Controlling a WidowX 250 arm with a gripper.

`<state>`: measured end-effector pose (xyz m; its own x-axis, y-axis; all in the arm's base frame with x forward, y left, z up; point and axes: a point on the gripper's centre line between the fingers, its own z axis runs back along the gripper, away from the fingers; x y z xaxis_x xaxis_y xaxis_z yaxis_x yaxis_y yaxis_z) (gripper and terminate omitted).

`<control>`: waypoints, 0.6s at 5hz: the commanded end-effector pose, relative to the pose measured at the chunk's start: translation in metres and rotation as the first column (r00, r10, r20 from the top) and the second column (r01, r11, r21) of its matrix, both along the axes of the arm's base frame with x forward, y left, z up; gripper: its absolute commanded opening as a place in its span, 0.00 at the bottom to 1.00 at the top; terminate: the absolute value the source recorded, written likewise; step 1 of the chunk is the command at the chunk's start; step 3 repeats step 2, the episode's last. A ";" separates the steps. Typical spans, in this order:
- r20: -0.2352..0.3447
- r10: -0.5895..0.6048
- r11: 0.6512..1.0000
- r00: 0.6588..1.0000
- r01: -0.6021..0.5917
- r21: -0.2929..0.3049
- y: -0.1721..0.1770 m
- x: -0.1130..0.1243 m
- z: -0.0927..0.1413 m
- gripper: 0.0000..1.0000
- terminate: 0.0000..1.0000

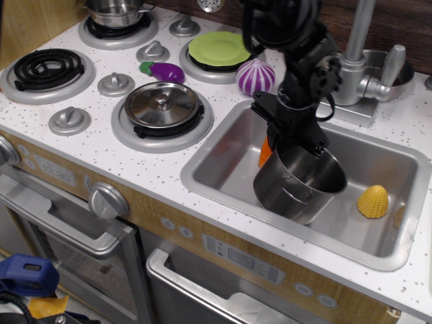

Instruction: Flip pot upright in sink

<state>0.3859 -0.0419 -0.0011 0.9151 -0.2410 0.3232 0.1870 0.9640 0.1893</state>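
Note:
The shiny steel pot (293, 185) is in the silver sink (223, 172), near its middle, mouth facing up and tilted a little toward the right. My black gripper (291, 140) is shut on the pot's far rim, coming down from above at the back. The arm hides part of the rim and most of an orange carrot (265, 154) behind the pot.
A yellow corn piece (373, 201) lies at the sink's right. A purple onion (254, 77), green plate (219, 48), purple eggplant (165, 71) and a flat lid with knob (162, 104) sit on the stove top. The faucet (354, 61) stands behind the sink.

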 end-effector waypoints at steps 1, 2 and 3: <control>0.092 -0.006 0.999 0.996 0.010 -0.047 -0.004 0.011 0.025 1.00 0.00; 0.092 -0.006 0.999 0.996 0.010 -0.047 -0.004 0.011 0.025 1.00 1.00; 0.092 -0.006 0.999 0.996 0.010 -0.047 -0.004 0.011 0.025 1.00 1.00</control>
